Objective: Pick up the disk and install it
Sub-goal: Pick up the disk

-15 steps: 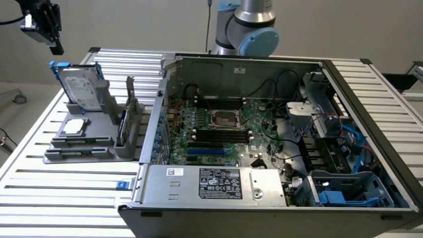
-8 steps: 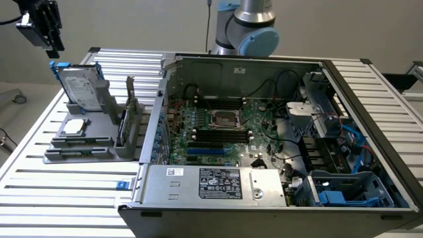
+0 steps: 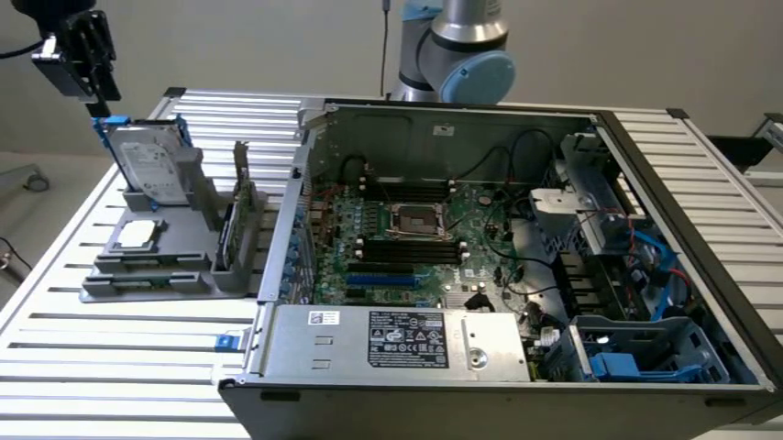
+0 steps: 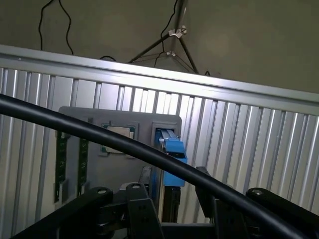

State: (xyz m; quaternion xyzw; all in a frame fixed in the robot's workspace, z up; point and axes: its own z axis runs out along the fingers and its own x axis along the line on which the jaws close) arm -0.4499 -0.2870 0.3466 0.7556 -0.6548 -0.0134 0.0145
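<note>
— Directly under the fingers (image 4: 142, 214), what stands there?

— The disk (image 3: 153, 165), upright on its edge in a grey stand (image 3: 147, 275) on the table (image 3: 110, 367). Its blue carrier rises between the fingers, which are spread apart, one on each side, gripping nothing.

— How will it handle?

— I judge it rigid and fairly heavy for its size, metal-cased and no friend of knocks. The flat faces look smooth, so a pinch there could slip. The blue plastic frame along the sides seems the better hold, taken squarely near the top edge that rises clear of the stand.

— And beside it?

— Lower than the fingers, a small square chip (image 3: 137, 234) lies flat on the same stand. Toward the exterior view's right of it, a thin dark card (image 3: 240, 174) stands upright. Farther right, well apart from the fingers, sits the open computer case (image 3: 490, 348). A black cable (image 4: 99, 132) crosses close by the fingers.
</note>
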